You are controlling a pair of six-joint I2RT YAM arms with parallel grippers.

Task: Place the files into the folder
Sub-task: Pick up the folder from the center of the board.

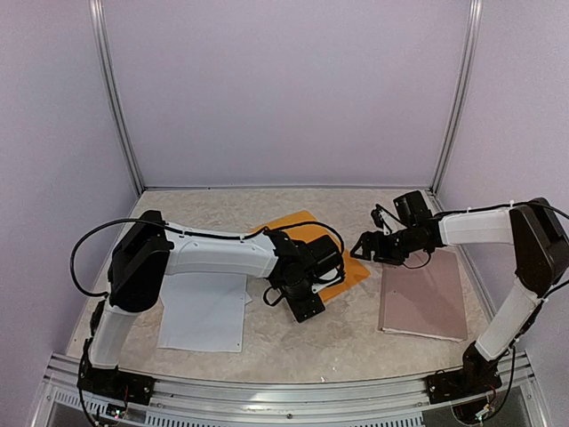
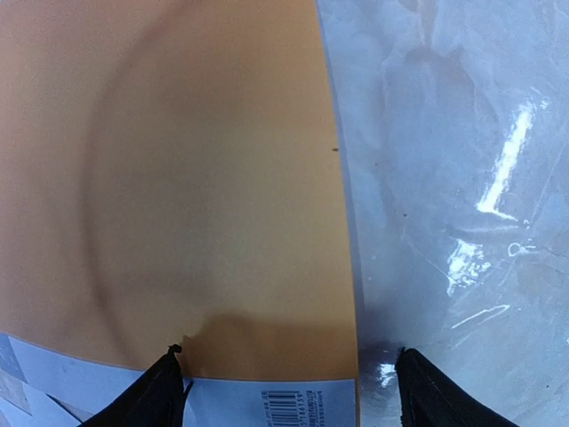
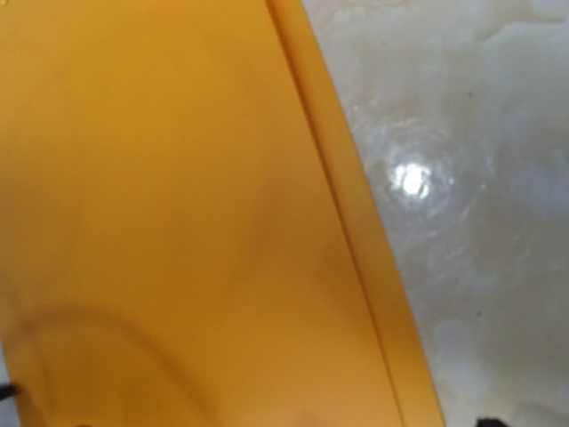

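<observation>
The orange-yellow folder lies flat at mid-table, partly under my left arm. The files, white sheets, lie on the table to its near left, away from both grippers. My left gripper hangs close over the folder, open. One of its fingers is over the orange cover and the other over bare table, by a white barcode strip. My right gripper is at the folder's right side, low over the cover. It is open, and only the tips of its fingers show at the frame's edge.
A pinkish-brown flat board lies at the right, under my right arm. Pale lilac walls and metal posts close the back and sides. The marbled tabletop shows beside the folder's edge.
</observation>
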